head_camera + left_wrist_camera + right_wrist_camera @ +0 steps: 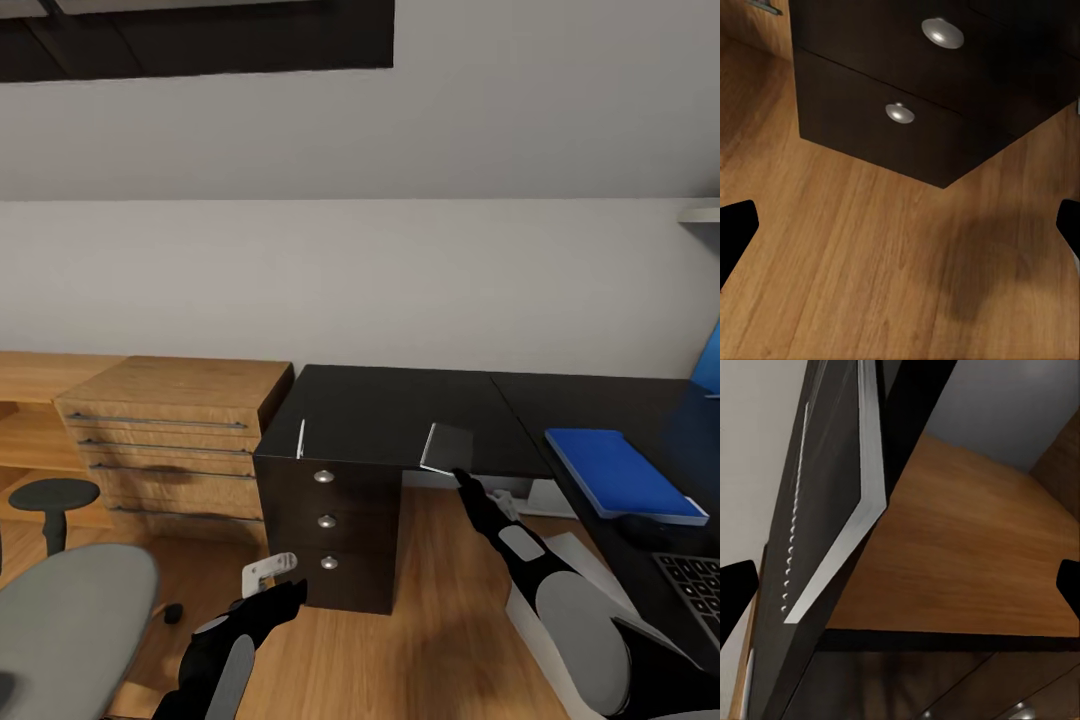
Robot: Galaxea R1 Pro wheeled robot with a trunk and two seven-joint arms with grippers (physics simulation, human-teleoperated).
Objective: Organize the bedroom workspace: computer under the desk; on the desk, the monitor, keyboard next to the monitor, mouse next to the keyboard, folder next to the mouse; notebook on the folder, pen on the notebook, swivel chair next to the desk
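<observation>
The notebook (447, 447), dark grey with a pale edge (862, 510), lies at the front edge of the black desk (380, 410). My right gripper (463, 479) (900, 585) is open just below and in front of it, fingers wide apart and not touching it. The white pen (301, 438) lies at the desk's left edge. Further right on the desk are the blue folder (620, 472), a dark mouse (640, 526) and the keyboard (695, 590). The grey swivel chair (70, 620) stands lower left. My left gripper (285, 592) (900, 232) hangs open, low before the drawers. The monitor is partly in view.
The black drawer unit (330, 520) (900, 112) stands under the desk's left end. A light wooden dresser (180, 420) sits against the wall to its left. Wood floor (440, 620) stretches between the drawer unit and my right arm. The monitor's blue screen (710, 360) shows at the far right.
</observation>
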